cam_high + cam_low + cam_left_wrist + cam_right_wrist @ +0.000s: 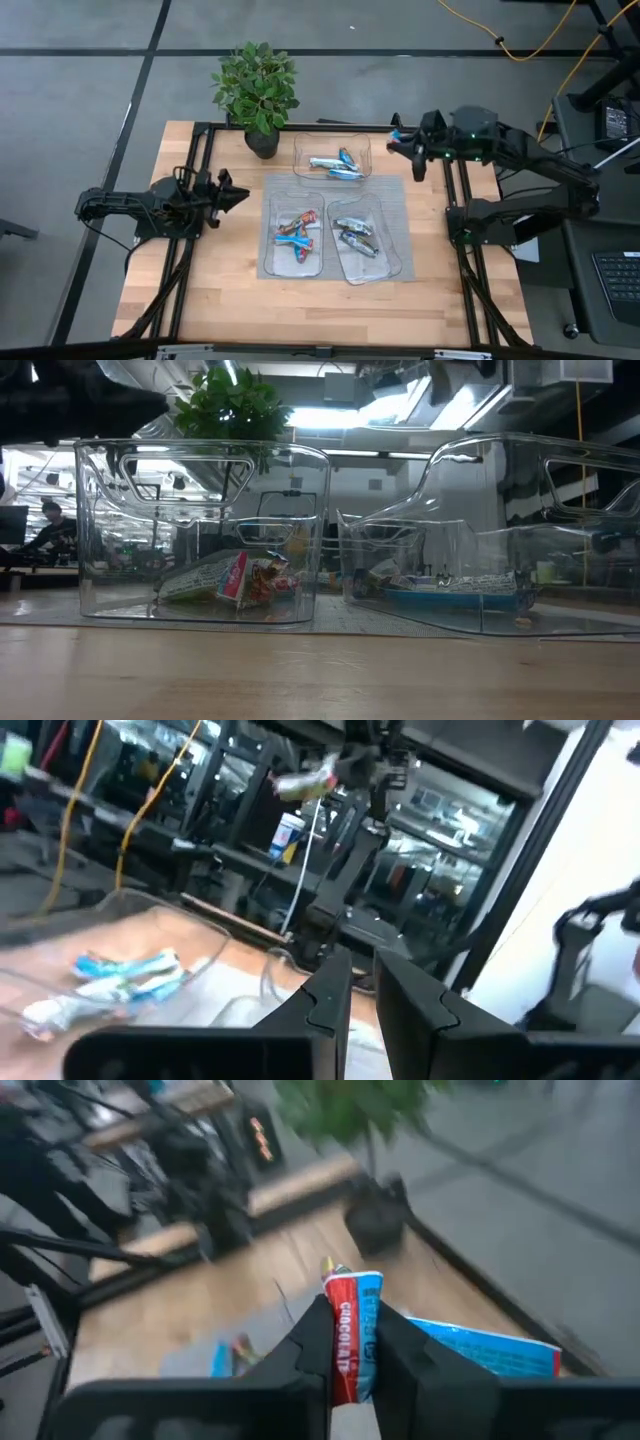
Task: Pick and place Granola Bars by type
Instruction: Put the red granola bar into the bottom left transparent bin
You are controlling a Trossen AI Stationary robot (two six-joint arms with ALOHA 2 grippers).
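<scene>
Three clear trays lie on a grey mat. The far tray holds blue bars. The near left tray holds blue and red bars, which also show in the low view. The near right tray holds silvery bars. My right gripper is up in the air to the right of the far tray, shut on a red and blue bar. My left gripper is at the table's left, shut and empty, its fingers pointing toward the trays. My right gripper pinches the red and blue bar between its two fingers, on the bar's two flat faces. The bar's free end sticks out past the fingertips, and the bar is lifted clear of the table. A blue wrapper shows beside the fingers; I cannot tell whether it belongs to the held bar.
A potted plant stands at the table's far edge, left of the far tray. Black frame rails run along the table's left and right sides. Bare wood lies in front of the trays.
</scene>
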